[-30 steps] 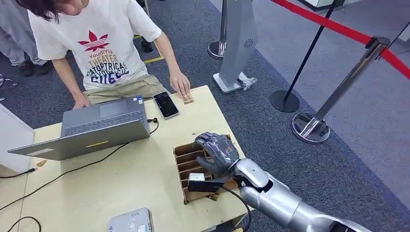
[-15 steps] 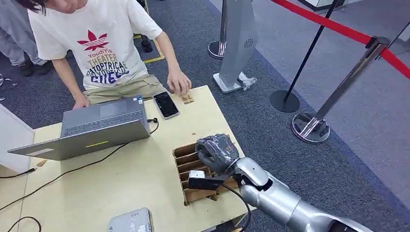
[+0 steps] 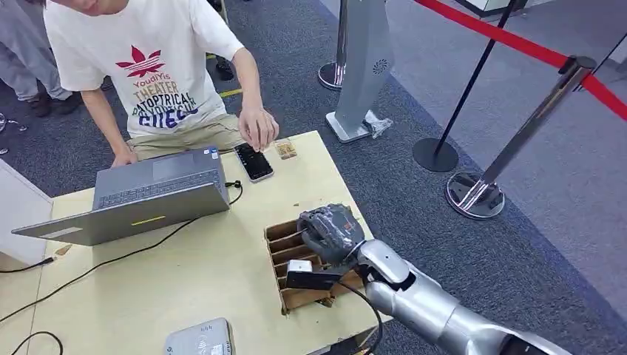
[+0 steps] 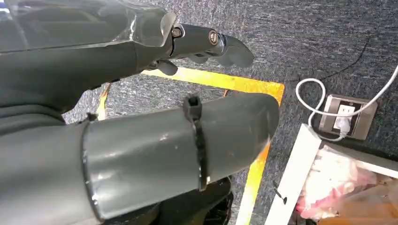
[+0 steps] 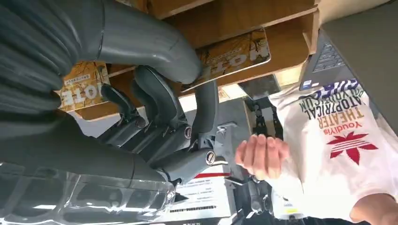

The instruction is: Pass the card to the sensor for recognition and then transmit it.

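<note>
Wooden table [image 3: 214, 274]: my right hand [image 3: 330, 231] curls over the slotted card rack [image 3: 285, 255], thumb and fingers pinching a card [image 5: 234, 56]. My left hand [image 4: 206, 44] hangs over carpet, fingers apart, holding nothing.

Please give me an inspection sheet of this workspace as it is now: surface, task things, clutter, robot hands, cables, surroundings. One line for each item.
Surface: light wooden table, bare in the middle.
Job's things: slotted cardboard card holder near the right edge; yellow card lying in one slot; grey sensor box at the near edge.
Clutter: open laptop, black phone, small card piece by a person's hand.
Robot hands: right robot hand over the holder, fingers curled, whether it grips a card cannot be told; left robot hand hangs above carpet, holding nothing.
Cables: black cable from the laptop across the table.
Surroundings: grey carpet, stanchion with red belt, grey kiosk.
</note>
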Controlling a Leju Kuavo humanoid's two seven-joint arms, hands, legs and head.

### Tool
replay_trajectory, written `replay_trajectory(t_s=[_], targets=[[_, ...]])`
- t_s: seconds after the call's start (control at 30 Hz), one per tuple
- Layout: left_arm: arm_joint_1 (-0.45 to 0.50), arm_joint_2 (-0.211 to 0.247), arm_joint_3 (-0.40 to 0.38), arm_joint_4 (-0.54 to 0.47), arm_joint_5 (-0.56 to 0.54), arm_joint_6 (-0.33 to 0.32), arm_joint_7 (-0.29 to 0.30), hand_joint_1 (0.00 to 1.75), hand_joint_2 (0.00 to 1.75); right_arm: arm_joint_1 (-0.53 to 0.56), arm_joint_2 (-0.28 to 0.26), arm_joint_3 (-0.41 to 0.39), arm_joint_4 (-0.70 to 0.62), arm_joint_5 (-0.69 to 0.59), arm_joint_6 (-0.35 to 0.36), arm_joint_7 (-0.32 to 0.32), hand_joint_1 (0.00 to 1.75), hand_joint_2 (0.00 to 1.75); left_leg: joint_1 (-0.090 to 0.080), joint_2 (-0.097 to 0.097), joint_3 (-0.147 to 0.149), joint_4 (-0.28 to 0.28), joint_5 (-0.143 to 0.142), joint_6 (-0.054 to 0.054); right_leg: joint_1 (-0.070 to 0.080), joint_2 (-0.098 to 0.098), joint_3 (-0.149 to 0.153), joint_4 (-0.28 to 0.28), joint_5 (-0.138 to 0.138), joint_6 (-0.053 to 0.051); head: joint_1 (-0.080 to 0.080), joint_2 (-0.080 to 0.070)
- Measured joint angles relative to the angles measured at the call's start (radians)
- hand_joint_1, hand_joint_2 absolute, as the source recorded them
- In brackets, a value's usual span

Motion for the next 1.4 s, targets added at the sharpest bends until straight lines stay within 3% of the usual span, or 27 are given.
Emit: replay_trajectory(t_s=[0.5, 1.13, 1.4], targets=[[0.0, 0.003, -0.001, 0.0, -0.016, -0.008, 0.008, 0.0, 0.0, -0.005, 0.011, -0.01, -0.051, -0.023, -0.032, -0.008, 1.62, 1.75, 0.0, 0.0, 0.0, 0.0, 0.0, 0.0, 0.0, 0.0, 0.0, 0.0, 0.0, 0.0, 0.0, 0.0], [-0.016, -0.016, -0.002, 0.0, -0.023, 0.013, 0.012, 0.0, 0.0, -0.074, 0.105, -0.071, -0.134, -0.057, -0.095, -0.041, 1.61, 1.75, 0.0, 0.0, 0.0, 0.0, 0.0, 0.0, 0.0, 0.0, 0.0, 0.0, 0.0, 0.0, 0.0, 0.0], [-0.017, -0.016, -0.003, 0.0, -0.024, 0.015, 0.014, 0.0, 0.0, -0.153, 0.143, -0.099, -0.119, -0.118, -0.085, -0.08, 1.73, 1.75, 0.0, 0.0, 0.0, 0.0, 0.001, 0.0, 0.0, 0.0, 0.0, 0.0, 0.0, 0.0, 0.0, 0.0]])
